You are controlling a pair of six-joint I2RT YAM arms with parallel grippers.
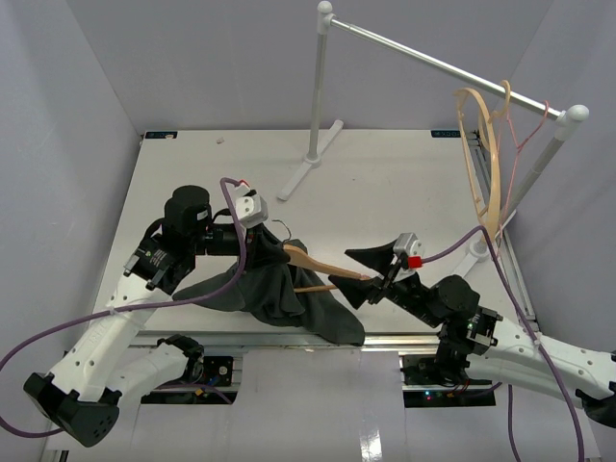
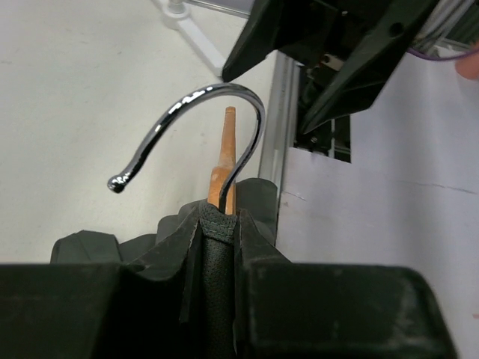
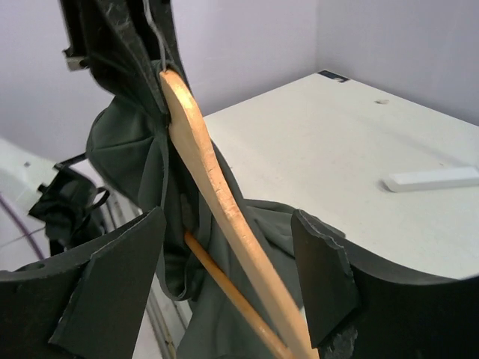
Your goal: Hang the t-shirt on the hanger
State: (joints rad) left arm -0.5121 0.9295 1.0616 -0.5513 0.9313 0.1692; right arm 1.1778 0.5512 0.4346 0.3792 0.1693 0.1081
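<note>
- Pinching shirt (image 1: 274, 294) collar and hanger (image 1: 322, 262) neck tight in left gripper (image 2: 221, 232), hook (image 2: 196, 123) poking out just beyond.
- Holding right gripper (image 3: 227, 221) spread wide, hanger's free arm passing between fingers (image 3: 112, 284).
- Draping shirt below left gripper, onto table (image 1: 385, 183).

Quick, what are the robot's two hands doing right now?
Left gripper: closed on the hanger and t-shirt collar.
Right gripper: open, fingers either side of the hanger.
</note>
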